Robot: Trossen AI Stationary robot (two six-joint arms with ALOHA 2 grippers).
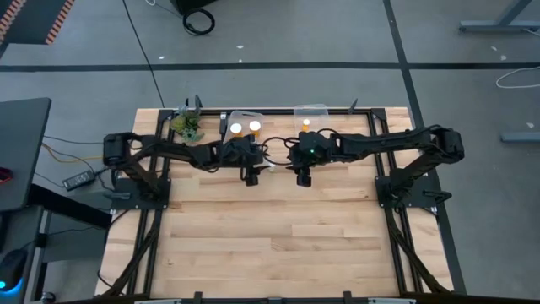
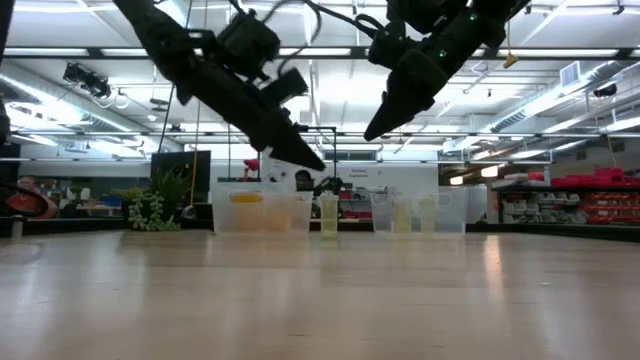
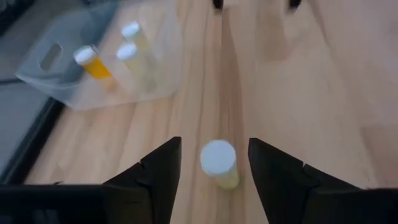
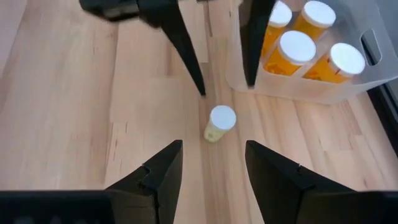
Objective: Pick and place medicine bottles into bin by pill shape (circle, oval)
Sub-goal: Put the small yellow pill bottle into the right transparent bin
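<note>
- I see my left gripper [image 3: 213,180] hanging above the table [image 1: 278,245] with its fingers spread wide and nothing between them.
- A small pale bottle [image 3: 219,163] with a white cap stands on the wood directly below the gap of that gripper, clear of both fingers.
- My right gripper [image 4: 211,174] faces it from the other side, also spread and empty; the same small bottle [image 4: 219,123] stands just ahead of its fingertips.
- From above, the left gripper [image 1: 251,176] and the right gripper [image 1: 303,176] sit side by side near the table's far middle, with the bottle [image 1: 275,167] between them.
- Beyond the left gripper's far side lies a clear bin [image 4: 348,93] holding four wide orange bottles [image 4: 292,53] with white caps, all upright.
- Past the right gripper's far side stands a second clear bin [image 3: 46,78] with three slimmer bottles [image 3: 93,61] inside, upright.
- A small green plant [image 1: 187,127] sits near the left arm's elbow, at the table's far edge.
</note>
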